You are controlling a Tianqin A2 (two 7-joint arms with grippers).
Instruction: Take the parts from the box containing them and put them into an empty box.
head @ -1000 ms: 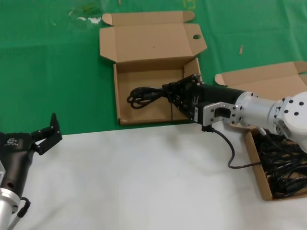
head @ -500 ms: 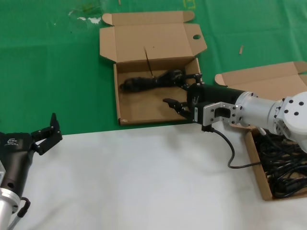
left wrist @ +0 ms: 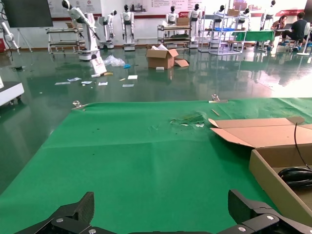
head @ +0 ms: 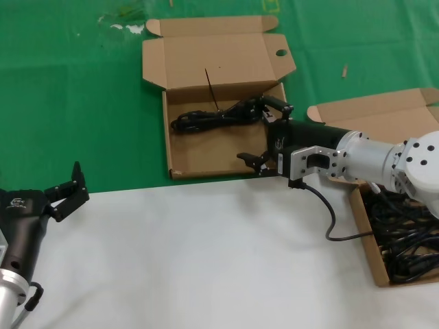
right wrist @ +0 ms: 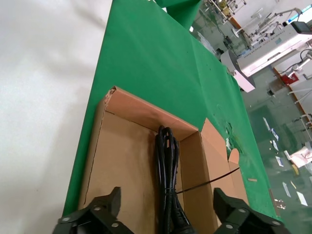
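Since a cord (head: 218,116) now lies along the far wall of the holed box (head: 206,152), the right gripper (head: 266,130) hovers there released; the left gripper (head: 65,190), spread, idles near the table's (head: 206,260) edge.

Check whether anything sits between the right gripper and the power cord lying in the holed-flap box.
Nothing visible does. The right gripper, jaws open, hangs over the near-right corner of the box. The power cord lies along the box's far wall, its plug end between the jaws, with only bare cardboard around it.
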